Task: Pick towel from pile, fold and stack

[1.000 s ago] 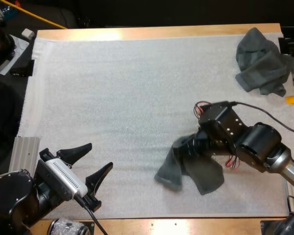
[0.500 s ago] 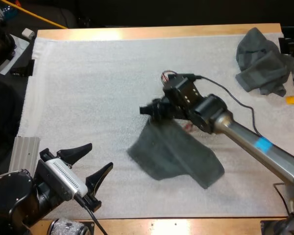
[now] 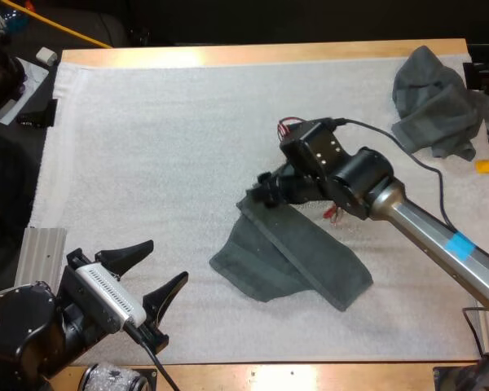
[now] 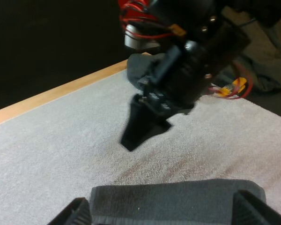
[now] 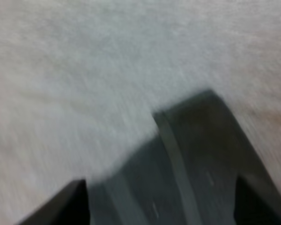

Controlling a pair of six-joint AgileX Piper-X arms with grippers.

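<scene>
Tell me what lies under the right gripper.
Under the right gripper lies the far corner of the spread grey-green towel, flat on the white mat. The gripper is open above it. The mat beneath the towel is covered, so anything there cannot be seen.

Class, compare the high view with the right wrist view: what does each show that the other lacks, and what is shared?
High view, not the wrist: the crumpled towel pile at the mat's far right, the open left gripper, and most of the spread towel's outline. Right wrist view, not the high: the towel's hem line close up, between the right gripper's parted fingers. Both: that towel on the white mat.
</scene>
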